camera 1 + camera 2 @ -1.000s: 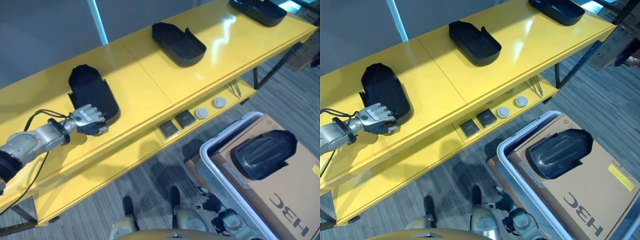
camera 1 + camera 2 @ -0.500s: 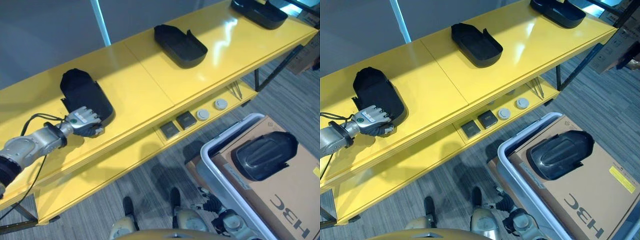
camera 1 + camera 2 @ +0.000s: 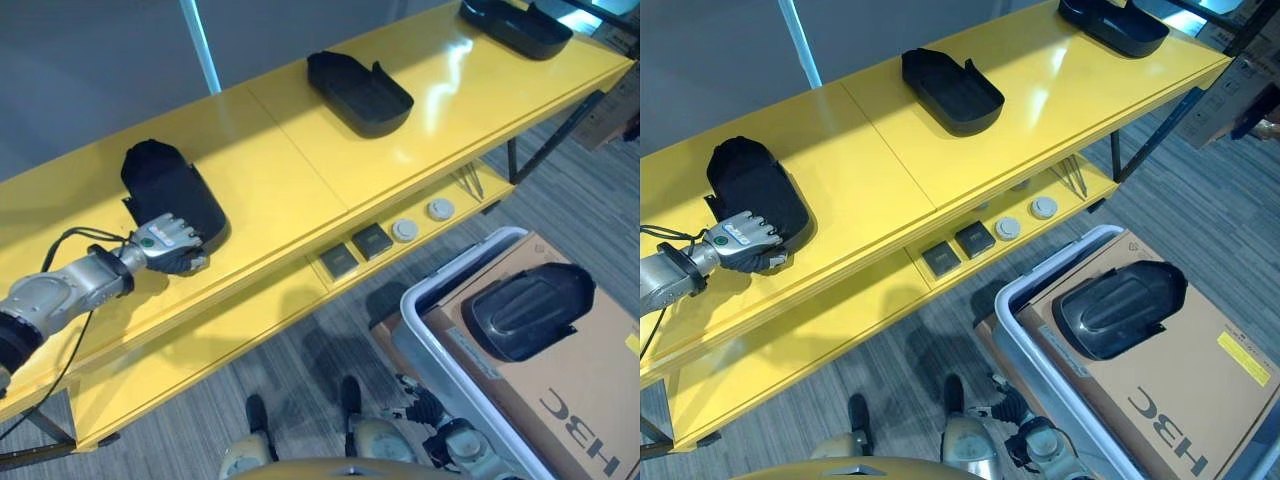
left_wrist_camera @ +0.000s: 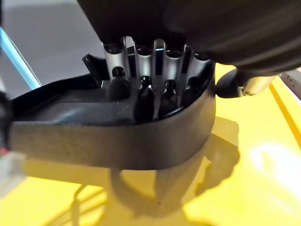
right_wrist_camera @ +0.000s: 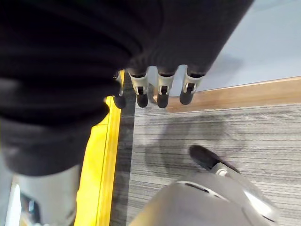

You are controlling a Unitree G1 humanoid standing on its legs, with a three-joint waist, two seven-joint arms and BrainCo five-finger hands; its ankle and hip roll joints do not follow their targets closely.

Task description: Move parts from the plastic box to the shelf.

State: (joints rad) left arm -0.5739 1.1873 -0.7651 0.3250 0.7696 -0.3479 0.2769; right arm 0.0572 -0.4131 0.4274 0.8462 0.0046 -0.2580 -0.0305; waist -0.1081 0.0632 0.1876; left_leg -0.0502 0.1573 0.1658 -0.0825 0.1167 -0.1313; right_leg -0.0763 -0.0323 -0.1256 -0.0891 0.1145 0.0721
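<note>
While the head camera looks down at a slant, a long yellow shelf [image 3: 300, 170] runs from the lower left of the frame to the upper right. At the left of the frame, the left robot hand [image 3: 172, 240] rests at the near end of a black moulded part [image 3: 170, 190] lying on the shelf's top board. In the left wrist view its dark-tipped fingers [image 4: 143, 96] curl over the part's rim and down into its hollow, with the thumb [image 4: 235, 84] outside the wall, so the robot hand is grasping the part.

Further along the top board, at upper centre, lies a second black part [image 3: 358, 92], open side up. A third black part [image 3: 515, 25] sits at the upper right corner, cut off by the frame edge.

On the shelf's lower board, near the middle of the frame, two dark square pieces [image 3: 355, 250] lie side by side, with two round grey discs [image 3: 421, 219] just beside them to the right.

At the lower right, a grey plastic box [image 3: 440, 345] stands on the striped floor. Inside it a brown cardboard sheet [image 3: 570, 390] carries one more black part [image 3: 528, 308].

In the right wrist view, the right robot hand [image 5: 160, 87] hangs above the floor beside the shelf's yellow edge, fingers relaxed and released.
</note>
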